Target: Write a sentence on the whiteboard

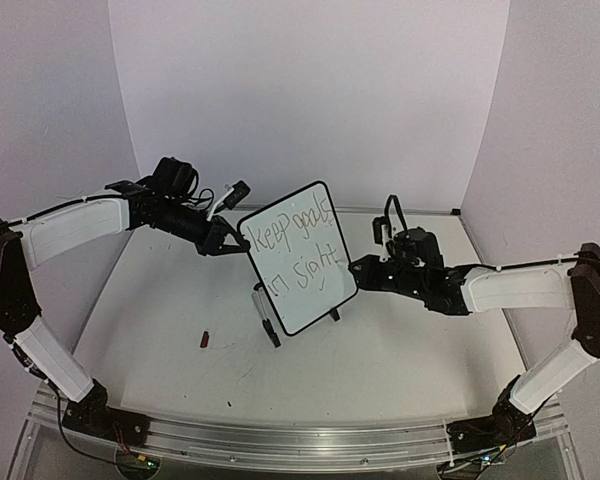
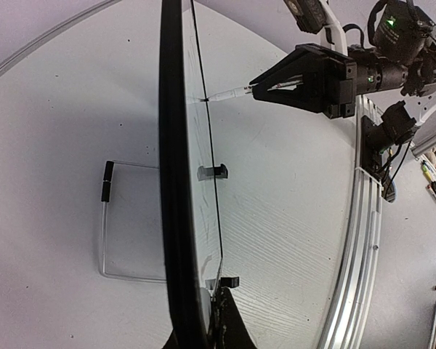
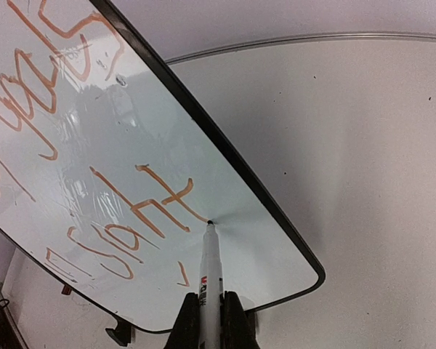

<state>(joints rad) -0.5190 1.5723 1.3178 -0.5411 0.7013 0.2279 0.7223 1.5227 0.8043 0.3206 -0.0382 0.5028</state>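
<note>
The whiteboard stands tilted on two black feet in mid table. The sentence reads "Keep goals in sight" in two lines with a small tick below. My left gripper is shut on the board's left edge. In the left wrist view the board shows edge-on, clamped in that gripper. My right gripper is shut on a white marker. Its tip touches the board at the end of the "t" of "sight". The marker also shows in the left wrist view.
A small dark red cap lies on the white table left of the board. A clear wire stand with a black end sits behind the board. An aluminium rail runs along the near edge. White walls enclose the table.
</note>
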